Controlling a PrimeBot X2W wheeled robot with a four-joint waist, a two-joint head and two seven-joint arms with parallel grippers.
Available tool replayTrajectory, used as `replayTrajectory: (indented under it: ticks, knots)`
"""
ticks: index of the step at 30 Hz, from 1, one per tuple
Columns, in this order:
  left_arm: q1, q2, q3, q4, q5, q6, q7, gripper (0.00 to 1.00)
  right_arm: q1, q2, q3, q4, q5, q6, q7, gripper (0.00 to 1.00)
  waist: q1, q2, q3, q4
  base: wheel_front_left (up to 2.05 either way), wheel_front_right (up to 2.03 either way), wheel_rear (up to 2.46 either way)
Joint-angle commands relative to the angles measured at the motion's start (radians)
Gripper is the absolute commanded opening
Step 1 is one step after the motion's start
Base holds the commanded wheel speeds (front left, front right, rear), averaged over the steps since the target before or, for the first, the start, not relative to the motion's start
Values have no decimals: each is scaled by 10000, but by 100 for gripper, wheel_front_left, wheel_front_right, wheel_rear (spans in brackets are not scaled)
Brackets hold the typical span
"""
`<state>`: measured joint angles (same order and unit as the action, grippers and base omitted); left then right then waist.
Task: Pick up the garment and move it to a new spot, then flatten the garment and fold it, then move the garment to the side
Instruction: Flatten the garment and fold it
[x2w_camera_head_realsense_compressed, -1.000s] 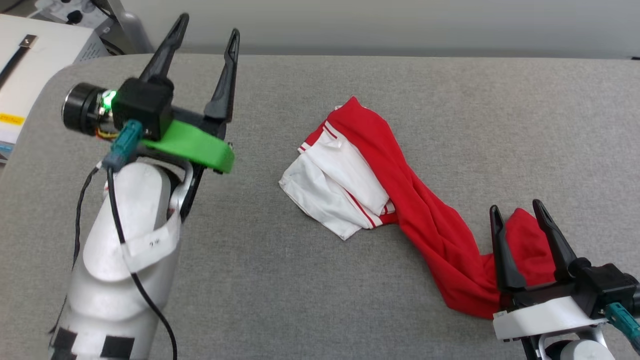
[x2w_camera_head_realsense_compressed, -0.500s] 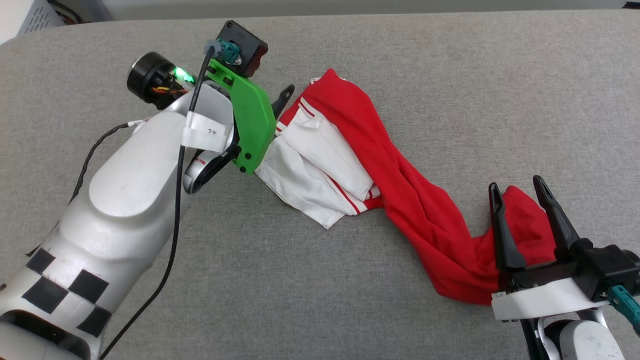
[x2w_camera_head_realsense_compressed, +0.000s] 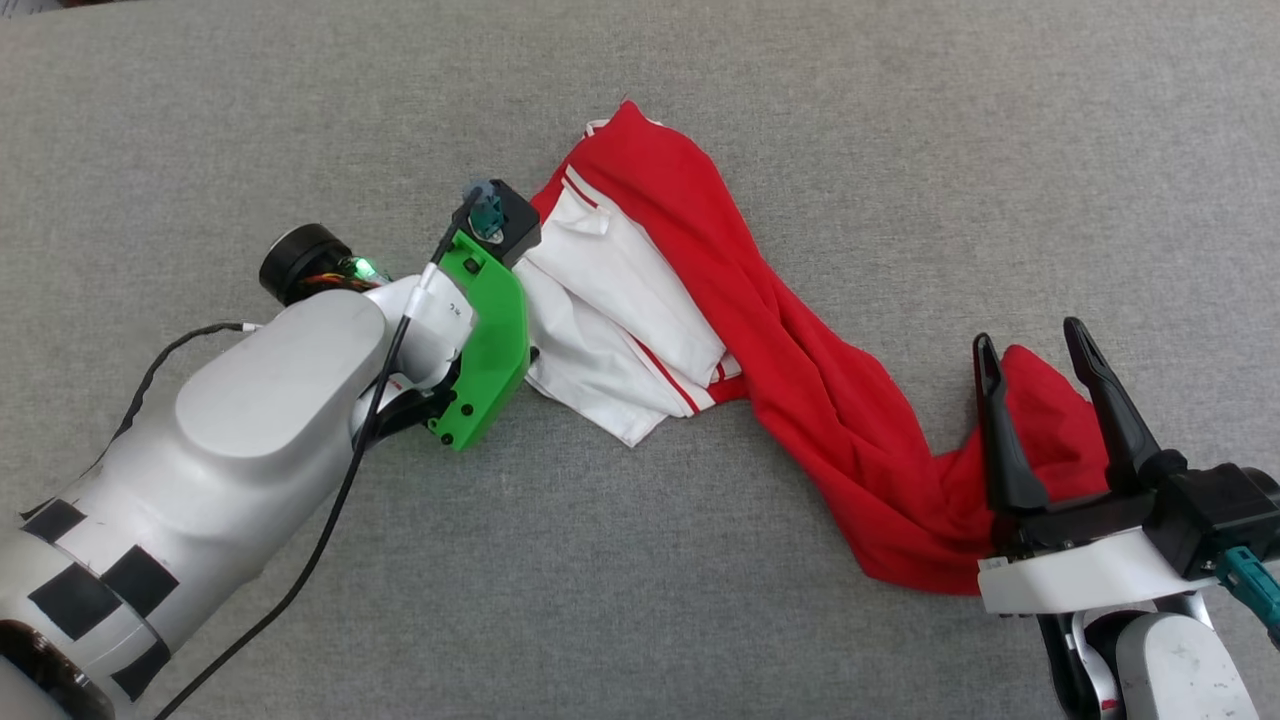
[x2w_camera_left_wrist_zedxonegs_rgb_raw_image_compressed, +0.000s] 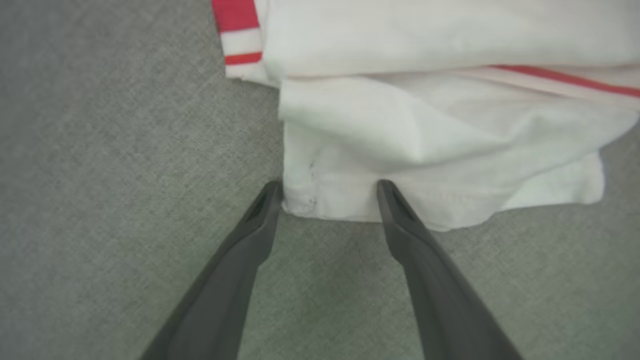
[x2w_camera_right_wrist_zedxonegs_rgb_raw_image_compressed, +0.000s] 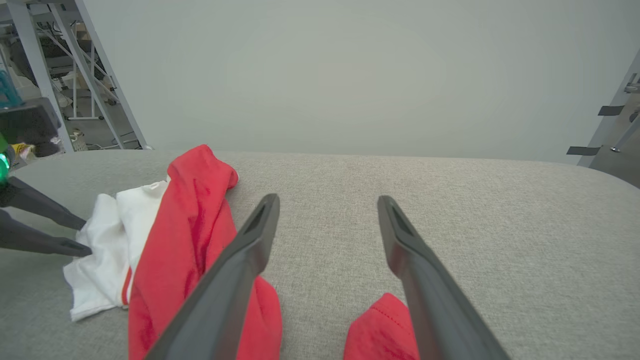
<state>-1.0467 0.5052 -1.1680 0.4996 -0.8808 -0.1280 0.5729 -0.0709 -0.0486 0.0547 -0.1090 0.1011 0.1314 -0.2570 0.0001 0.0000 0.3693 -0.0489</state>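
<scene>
Garment (x2w_camera_head_realsense_compressed: 800, 400): strung out in a twisted band on the grey worktop (x2w_camera_head_realsense_compressed: 900, 120). In the head view it runs from about 12 o'clock down to 4 o'clock. The white sleeve (x2w_camera_left_wrist_zedxonegs_rgb_raw_image_compressed: 425, 125) is folded in layers on the band's 9 o'clock side, and the rest is rumpled red body.

Left claw (x2w_camera_left_wrist_zedxonegs_rgb_raw_image_compressed: 329, 187): jaws spread wide, tips low at the sleeve's stitched hem, one at the hem corner and the other on the hem edge. Nothing pinched.

Right claw (x2w_camera_head_realsense_compressed: 1030, 335): also spread wide, poised over the red tail end at 4 o'clock with red cloth showing under and between the fingers. It grips nothing.

Handling, as I judge it:
- Light, limp knit with no stiffness, so it will sag and rope up from a single hold.
- Not fragile. The layers look likely to slide over each other.
- Best holds are the doubled sleeve hem for the left and the red hem at the tail for the right.
- Bite deep enough to catch every layer. A shallow pinch may lift only the top ply.
</scene>
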Motion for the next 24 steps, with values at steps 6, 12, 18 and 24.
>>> replayTrajectory:
  ticks: [6,12,18,24]
  knots:
    - [22,-63,-769,634,-519,-26,-54,100,-360,-16,113,-29,76,-7,-48,100,-1,0,366,-230,0,0,0]
    - [187,-25,-1018,456,-629,-26,-915,0,-291,-16,78,51,95,-7,-48,100,-1,0,199,-188,0,0,0]
    - [302,401,-767,196,-669,-26,-3266,0,-60,-16,43,120,102,-7,-48,100,-1,0,-420,42,0,0,0]
    - [1104,1191,65,-441,-1239,320,-4846,0,289,-16,-61,135,93,-7,-48,100,-1,0,-957,481,0,0,0]
